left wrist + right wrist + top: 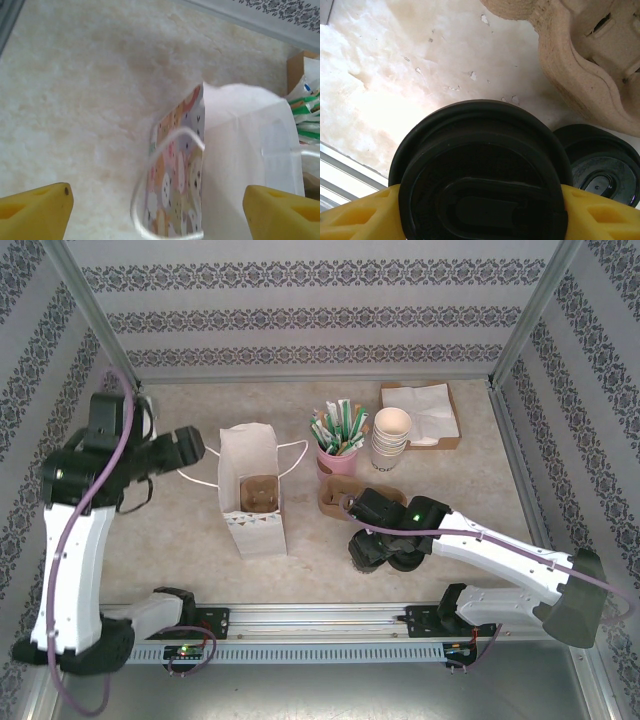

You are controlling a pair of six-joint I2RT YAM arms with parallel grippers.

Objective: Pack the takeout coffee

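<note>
A round black lid [480, 170] sits between the yellow fingers [355, 215] of my right gripper [385, 545], which press on both its sides. Whatever lies under the lid is hidden, so I cannot tell whether this is the takeout coffee. A white paper bag [250, 455] stands left of centre with a brown cup carrier [258, 492] inside it. My left gripper [188, 445] hangs open just left of the bag [240, 150]. The bag's white cord handle [167, 136] loops free between the spread fingers [42, 210].
A second black lid [602, 165] lies on the table beside the gripped one. A brown pulp carrier [338, 492] sits behind my right gripper. Farther back stand a pink cup of straws [338, 445], a stack of lidless cream cups [390, 438] and a napkin box [422, 412].
</note>
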